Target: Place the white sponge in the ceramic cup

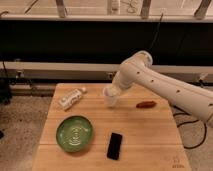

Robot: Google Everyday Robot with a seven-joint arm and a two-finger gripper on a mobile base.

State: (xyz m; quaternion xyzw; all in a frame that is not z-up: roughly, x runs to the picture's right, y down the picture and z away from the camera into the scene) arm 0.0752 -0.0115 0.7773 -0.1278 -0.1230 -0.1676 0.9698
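Camera view, single frame. Wooden worktop (150, 145) seen from its near edge; dark wall and a pale rail run behind the far edge.

The white arm (165, 85) enters from the right side and reaches over the far half of the top, its elbow above the far edge. The gripper (113, 93) sits at the arm's end, over the far-centre part of the worktop, directly above the ceramic cup (111, 98). The gripper body merges with the cup in outline, so jaw state: cannot tell. Whether the cup is touched or only overhung cannot be told either.

Ceramic cup: far-centre of the worktop, upright, white, partly covered from above by the arm's end.

White sponge: not made out anywhere on the top; if present it is hidden by the gripper or cup.

Other items:
- White tube with label (71, 98), lying tilted near the far-left corner, well left of the cup.
- Green bowl (74, 133), near the left edge toward the near side, apart from everything else.
- Black phone (115, 146), flat, near the near edge at centre, just right of the bowl.
- Small reddish-brown object (146, 104), lying to the right of the cup, under the forearm.
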